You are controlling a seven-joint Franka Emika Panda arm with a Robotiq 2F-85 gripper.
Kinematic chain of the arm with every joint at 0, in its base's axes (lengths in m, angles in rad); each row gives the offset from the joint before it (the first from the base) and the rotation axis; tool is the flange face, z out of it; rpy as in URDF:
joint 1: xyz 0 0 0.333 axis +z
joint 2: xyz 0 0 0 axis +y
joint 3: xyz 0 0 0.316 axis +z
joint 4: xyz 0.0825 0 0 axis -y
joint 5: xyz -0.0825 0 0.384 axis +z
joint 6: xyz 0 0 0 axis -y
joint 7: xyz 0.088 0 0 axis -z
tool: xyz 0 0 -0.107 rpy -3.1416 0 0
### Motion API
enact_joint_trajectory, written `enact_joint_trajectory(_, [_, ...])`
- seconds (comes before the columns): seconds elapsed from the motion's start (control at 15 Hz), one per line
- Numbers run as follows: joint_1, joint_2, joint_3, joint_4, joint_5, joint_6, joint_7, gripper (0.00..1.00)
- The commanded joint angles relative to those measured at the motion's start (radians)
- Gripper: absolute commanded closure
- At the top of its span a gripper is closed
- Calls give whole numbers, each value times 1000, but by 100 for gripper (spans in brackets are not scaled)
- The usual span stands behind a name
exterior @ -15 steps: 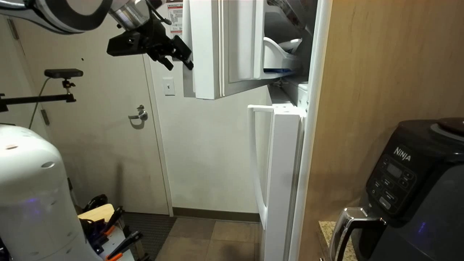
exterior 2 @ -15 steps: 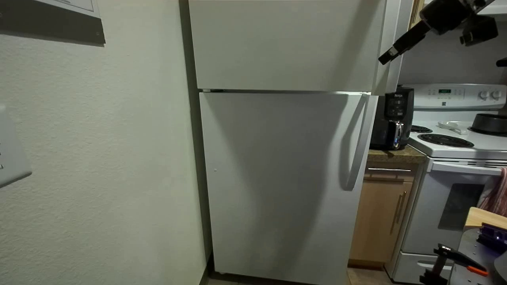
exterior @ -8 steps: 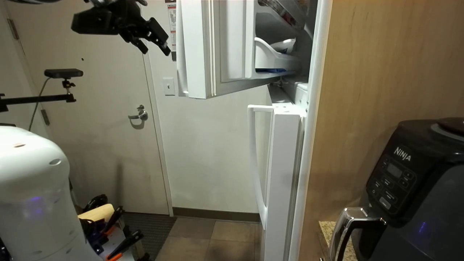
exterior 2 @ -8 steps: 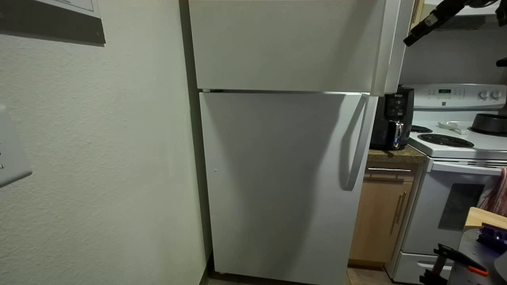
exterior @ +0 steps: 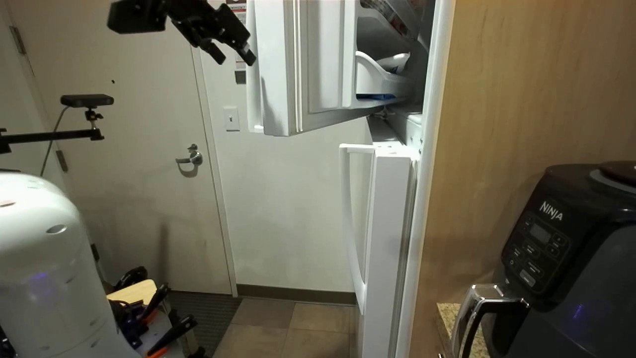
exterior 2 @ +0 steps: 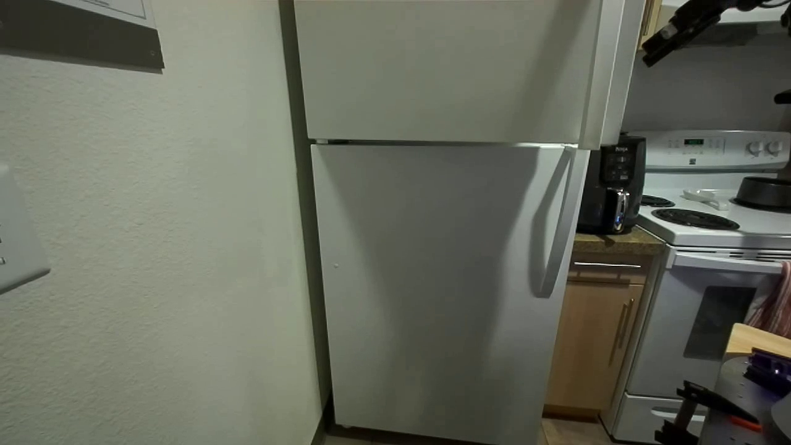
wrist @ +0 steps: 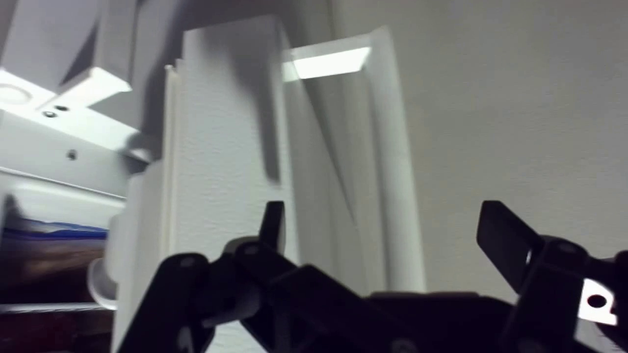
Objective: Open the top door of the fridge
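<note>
Just right of black two-fingered gripper (exterior: 234,58) in an exterior view: short glossy white top fridge door (exterior: 276,84), open | fingers (wrist: 505,240) apart | touch: can't tell

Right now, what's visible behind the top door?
In an exterior view, a white rack on the back of the top door, something patterned above it. Wrist view: something blue and brown, unclear what. The door and picture edges hide the rest.

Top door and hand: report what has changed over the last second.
The top door swung slightly wider, then eased partway back. The open hand has risen; no grasp or release is clear. The lower door stayed shut.
</note>
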Motion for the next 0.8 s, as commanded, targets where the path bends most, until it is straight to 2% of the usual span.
enact_joint_trajectory(0.0, [-144,169,3,-17,-68,193,12,0])
enact_joint_trajectory(0.2, [-249,308,39,-17,-101,324,68,0])
enact_joint_trajectory(0.33, [-275,375,65,-7,-101,359,91,0])
enact_joint_trajectory(0.47, [-252,416,44,-2,-84,374,49,0])
enact_joint_trajectory(0.73, [-188,421,0,12,-58,348,-21,0])
